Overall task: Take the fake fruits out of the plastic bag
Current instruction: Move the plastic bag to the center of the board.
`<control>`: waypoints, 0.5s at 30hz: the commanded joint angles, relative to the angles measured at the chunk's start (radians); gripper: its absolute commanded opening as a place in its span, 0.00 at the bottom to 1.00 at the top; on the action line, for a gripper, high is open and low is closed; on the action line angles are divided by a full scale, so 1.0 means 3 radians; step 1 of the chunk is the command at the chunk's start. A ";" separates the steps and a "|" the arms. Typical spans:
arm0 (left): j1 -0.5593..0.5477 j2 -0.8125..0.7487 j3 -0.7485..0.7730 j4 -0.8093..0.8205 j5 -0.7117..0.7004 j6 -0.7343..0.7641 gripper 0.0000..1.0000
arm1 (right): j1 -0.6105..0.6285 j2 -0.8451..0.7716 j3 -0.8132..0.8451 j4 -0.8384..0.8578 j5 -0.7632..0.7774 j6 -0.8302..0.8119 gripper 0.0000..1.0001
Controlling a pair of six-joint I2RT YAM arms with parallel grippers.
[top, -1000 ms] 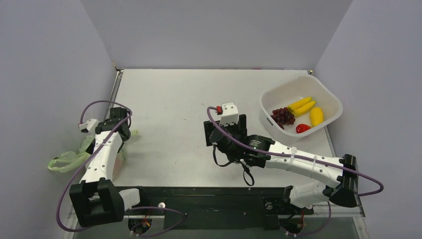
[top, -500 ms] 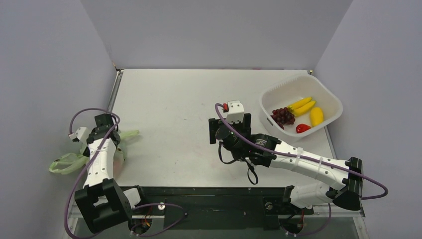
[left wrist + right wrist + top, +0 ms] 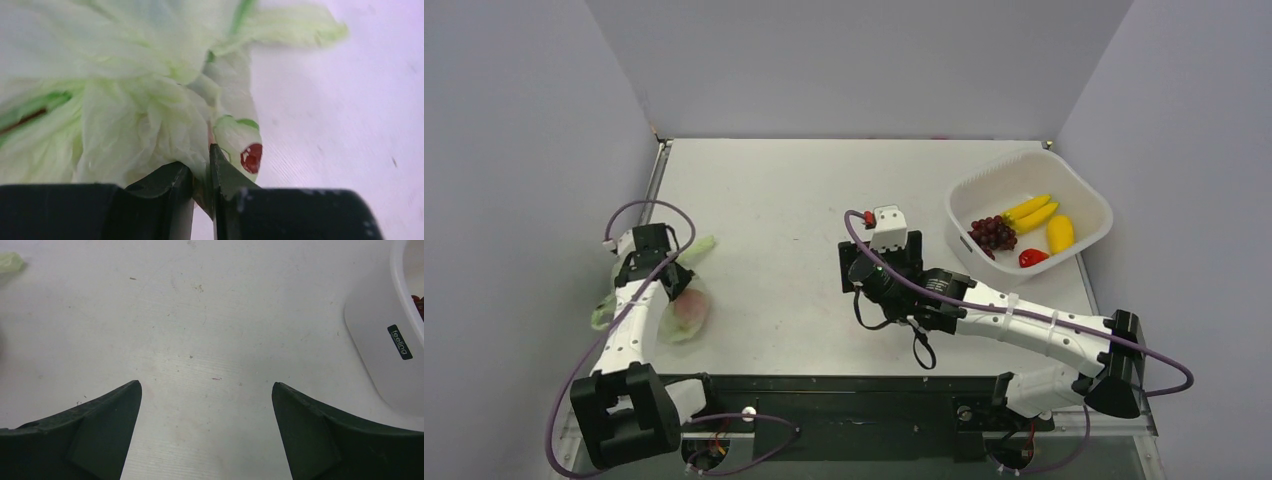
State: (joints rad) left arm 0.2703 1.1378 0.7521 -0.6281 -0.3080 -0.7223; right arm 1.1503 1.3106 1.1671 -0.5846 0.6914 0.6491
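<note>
At the near left of the table point(image 3: 774, 190), the left gripper point(image 3: 201, 167) has its fingers drawn almost together, pinching a crumpled fold of the bag point(image 3: 125, 115). A red spot point(image 3: 251, 157) on the film sits just right of the fingertips. From above, the bag lies bunched beside the left arm with one pale green strip reaching toward the middle, and a pinkish lump point(image 3: 689, 306) shows through it; what it is I cannot tell.

Farther in, mid-table, the right gripper point(image 3: 205, 384) hangs over bare surface with its fingers spread wide, holding nothing, well apart from the bag.

At the far right stands the basket point(image 3: 1084, 195). In it lie bananas point(image 3: 1032, 212), grapes point(image 3: 992, 233), a yellow fruit point(image 3: 1060, 233) and a red fruit point(image 3: 1032, 257).
</note>
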 commanded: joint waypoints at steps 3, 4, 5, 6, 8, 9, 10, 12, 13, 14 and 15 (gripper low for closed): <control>-0.0973 -0.0127 0.0120 0.0633 0.0956 0.0502 0.16 | -0.0025 0.0018 -0.0081 -0.0144 0.0088 0.0152 0.99; -0.1223 -0.0121 0.0141 0.0665 0.0991 0.0516 0.17 | -0.0023 -0.0015 -0.0094 -0.0164 0.0096 0.0232 0.99; -0.1354 -0.0078 0.0206 0.0714 0.1074 0.0553 0.17 | -0.0023 -0.0036 -0.0131 -0.0184 0.0035 0.0261 0.99; -0.1600 -0.0043 0.0250 0.0734 0.1122 0.0573 0.19 | -0.0023 -0.0096 -0.0160 -0.0191 -0.0012 0.0285 0.98; -0.1961 0.0114 0.0395 0.0754 0.1167 0.0658 0.21 | -0.0020 -0.0225 -0.0274 -0.0189 -0.0164 0.0284 0.98; -0.2070 0.0243 0.0505 0.0760 0.1180 0.0738 0.21 | -0.0023 -0.0272 -0.0379 -0.0186 -0.0264 0.0275 0.98; -0.2282 0.0317 0.0559 0.0762 0.1180 0.0778 0.21 | -0.0033 -0.0376 -0.0488 -0.0188 -0.0318 0.0256 0.98; -0.2540 0.0617 0.0708 0.0760 0.1185 0.0899 0.21 | -0.0051 -0.0553 -0.0656 -0.0187 -0.0453 0.0214 0.98; -0.2605 0.0693 0.0782 0.0775 0.1224 0.0976 0.20 | -0.0061 -0.0607 -0.0698 -0.0191 -0.0502 0.0196 0.97; -0.2693 0.0831 0.0809 0.0790 0.1261 0.1004 0.19 | -0.0095 -0.0718 -0.0763 -0.0215 -0.0509 0.0179 0.97; -0.2728 0.0892 0.0855 0.0828 0.1356 0.1051 0.19 | -0.0119 -0.0772 -0.0785 -0.0227 -0.0513 0.0173 0.97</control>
State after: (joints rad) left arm -0.4782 1.3144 0.9348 -0.4454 0.0170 -0.5022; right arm 1.1408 1.1820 0.9684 -0.6426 0.5854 0.7044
